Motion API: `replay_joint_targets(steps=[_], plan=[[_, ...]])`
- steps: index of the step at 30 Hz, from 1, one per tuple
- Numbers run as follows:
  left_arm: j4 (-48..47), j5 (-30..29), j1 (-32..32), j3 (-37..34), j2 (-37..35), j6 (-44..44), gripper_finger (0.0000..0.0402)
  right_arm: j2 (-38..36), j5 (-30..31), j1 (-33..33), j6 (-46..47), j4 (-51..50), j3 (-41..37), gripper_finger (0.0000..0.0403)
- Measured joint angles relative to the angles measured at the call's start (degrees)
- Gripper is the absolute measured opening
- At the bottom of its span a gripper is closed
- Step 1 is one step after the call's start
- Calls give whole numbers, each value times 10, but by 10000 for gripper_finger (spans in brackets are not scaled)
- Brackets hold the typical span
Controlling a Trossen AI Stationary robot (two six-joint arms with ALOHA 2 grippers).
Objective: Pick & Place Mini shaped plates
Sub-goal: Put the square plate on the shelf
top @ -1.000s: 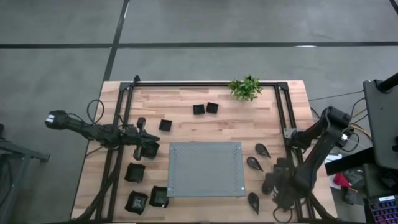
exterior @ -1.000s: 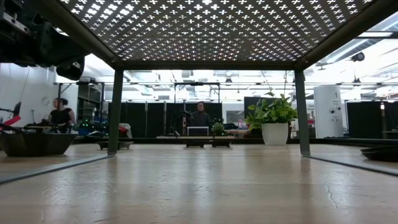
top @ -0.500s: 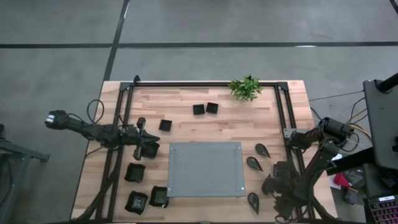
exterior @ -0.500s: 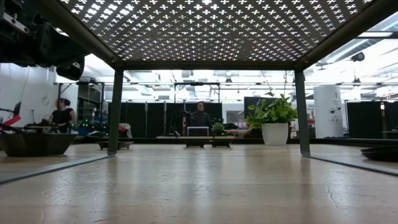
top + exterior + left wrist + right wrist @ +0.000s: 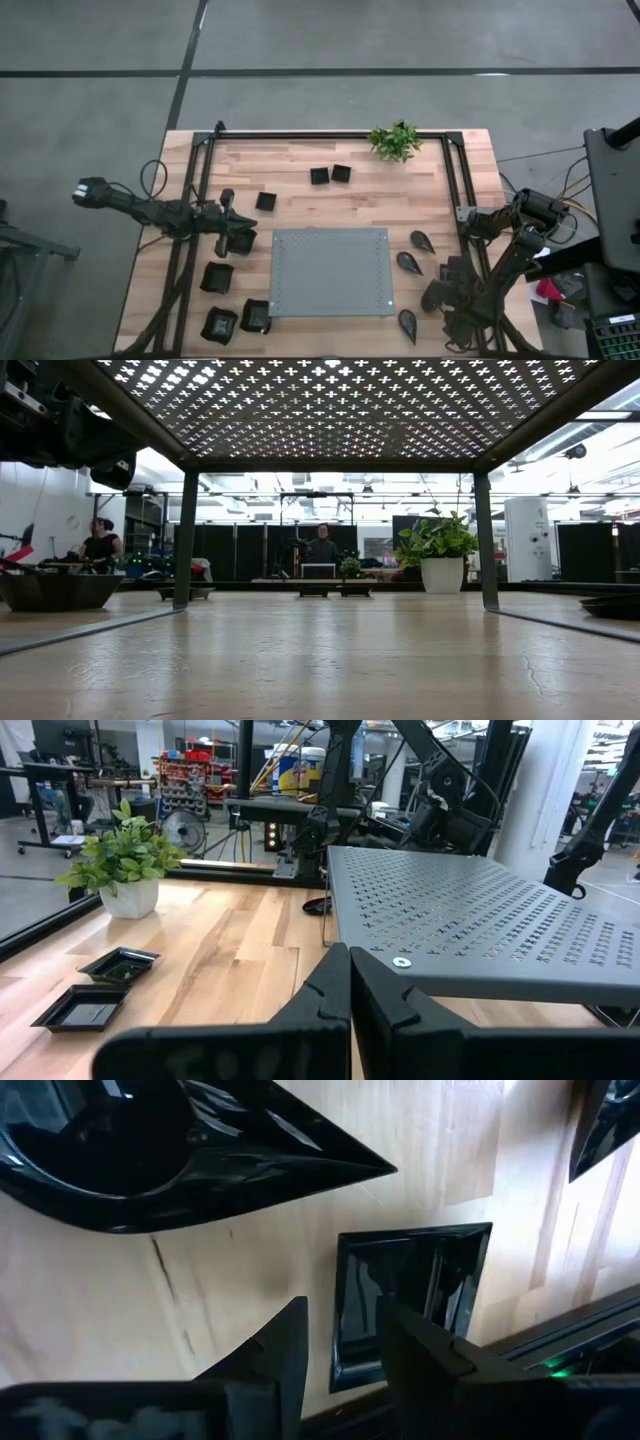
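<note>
Black mini shaped plates lie flat on the wooden table: small squares [image 5: 319, 176] at the far middle, larger squarish ones [image 5: 217, 277] near left, teardrops [image 5: 407, 262] on the right. My right gripper [image 5: 440, 298] points down, open, at the near right. In the right wrist view its fingers [image 5: 340, 1315] straddle the edge of a small square plate [image 5: 410, 1295] beside a teardrop plate [image 5: 150, 1150]. Left of the mat, my left gripper [image 5: 350, 960] stays shut, level and empty [image 5: 248, 238]. My right gripper comes from above, slanting down, with one finger [image 5: 285, 1345] outside the small square plate's rim [image 5: 345, 1310] and the other [image 5: 420, 1345] over its inside. The plate lies flat on the table. Whether the fingers touch it, I cannot tell.
A grey perforated mat [image 5: 330, 272] stands raised on legs at the table's middle. A small green plant [image 5: 395, 140] sits at the far edge. A black frame rail [image 5: 465, 200] runs along the right side, close to my right arm. People stand in the room behind [image 5: 322, 545].
My right arm has folded lower, and its gripper has sunk toward the table at the near right, tipping further downward.
</note>
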Motion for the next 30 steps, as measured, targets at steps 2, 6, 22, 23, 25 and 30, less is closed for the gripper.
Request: replay_joint_targets(steps=[2,6,22,23,25,30], plan=[[0,0,0,0,0,0,0,0,6,0,0,0,0,116],[0,0,0,0,0,0,0,0,21,0,0,1,-1,107],[0,0,0,0,0,0,0,1,23,0,2,13,-7,57],[0,0,0,0,0,0,0,1,23,0,2,15,-9,55],[0,0,0,0,0,0,0,1,21,0,4,15,-13,50],[0,0,0,0,0,0,0,1,19,0,12,16,-21,22]])
